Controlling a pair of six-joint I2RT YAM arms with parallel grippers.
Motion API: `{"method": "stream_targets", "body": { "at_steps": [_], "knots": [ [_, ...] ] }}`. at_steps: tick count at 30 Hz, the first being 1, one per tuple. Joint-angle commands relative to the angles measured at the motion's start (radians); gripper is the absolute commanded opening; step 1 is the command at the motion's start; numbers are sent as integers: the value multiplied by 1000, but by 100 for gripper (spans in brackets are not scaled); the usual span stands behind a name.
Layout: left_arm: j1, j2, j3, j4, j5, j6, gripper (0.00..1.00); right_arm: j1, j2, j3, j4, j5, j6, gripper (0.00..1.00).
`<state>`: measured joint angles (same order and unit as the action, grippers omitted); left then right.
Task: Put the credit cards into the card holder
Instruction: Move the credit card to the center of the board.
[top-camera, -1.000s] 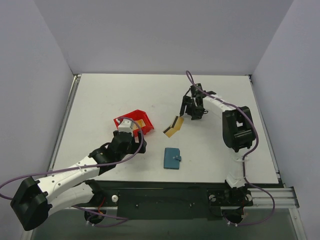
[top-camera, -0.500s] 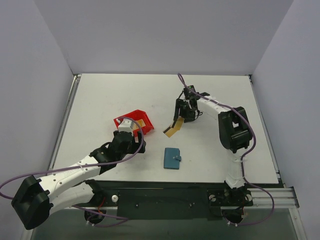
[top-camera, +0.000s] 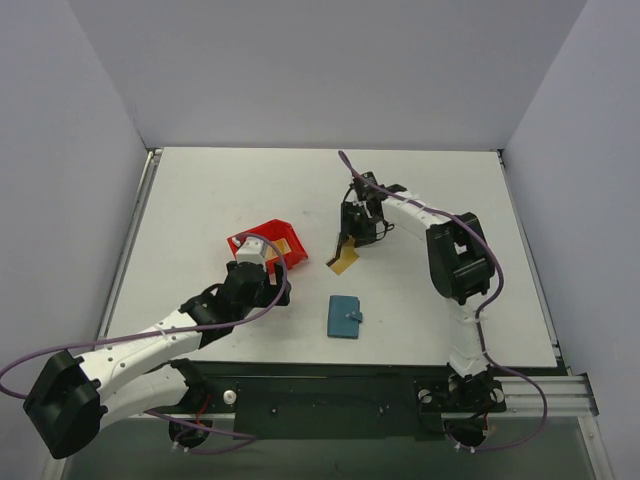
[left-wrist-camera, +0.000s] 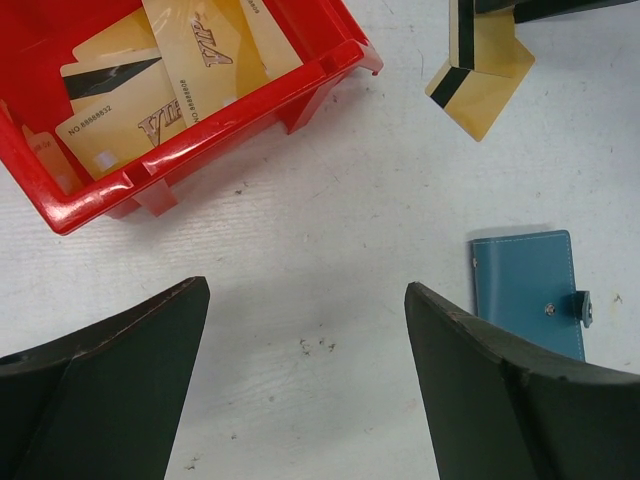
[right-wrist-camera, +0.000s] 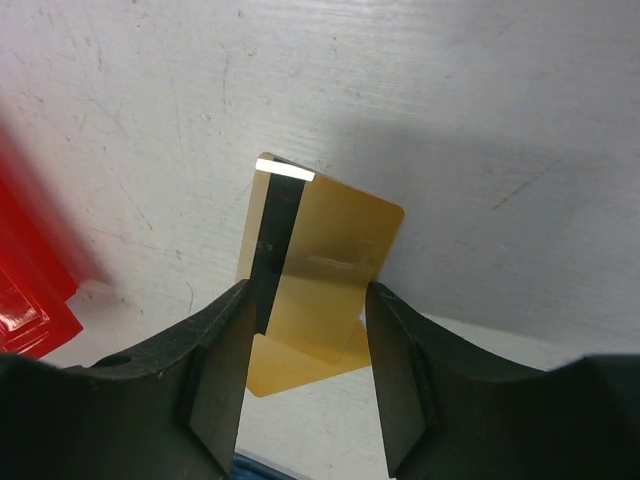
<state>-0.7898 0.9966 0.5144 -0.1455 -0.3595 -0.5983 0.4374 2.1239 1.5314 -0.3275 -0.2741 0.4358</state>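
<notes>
Right wrist: credit card upright between the right jaws.

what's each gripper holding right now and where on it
Left gripper: nothing. Right gripper straddles a gold card across its two side edges; whether it is actually clamped cannot be told.

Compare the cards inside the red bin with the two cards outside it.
The bin cards lie piled inside the red bin, VIP lettering showing; the outside cards sit on the table, dark stripes showing. No pincer touches the bin cards; the right pincer straddles one outside card. All are gold-tan.
</notes>
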Motion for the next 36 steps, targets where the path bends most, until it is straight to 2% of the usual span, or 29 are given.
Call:
{"method": "stream_targets", "body": {
  "at_steps": [1,8,24,36],
  "knots": [
    [8,-1,6,35,-2,-1,90,44,67,21,-140,61,-40,41],
    [9,-4,-2,35,1,-3,90,80,71,18,-165,108,-49,33],
    [20,-47,-25,1,-9,-15,89,205,100,33,-171,122,-101,30],
    [26,-99,-54,-32,-25,-54,89,270,48,-63,-125,64,-91,28]
  ]
}}
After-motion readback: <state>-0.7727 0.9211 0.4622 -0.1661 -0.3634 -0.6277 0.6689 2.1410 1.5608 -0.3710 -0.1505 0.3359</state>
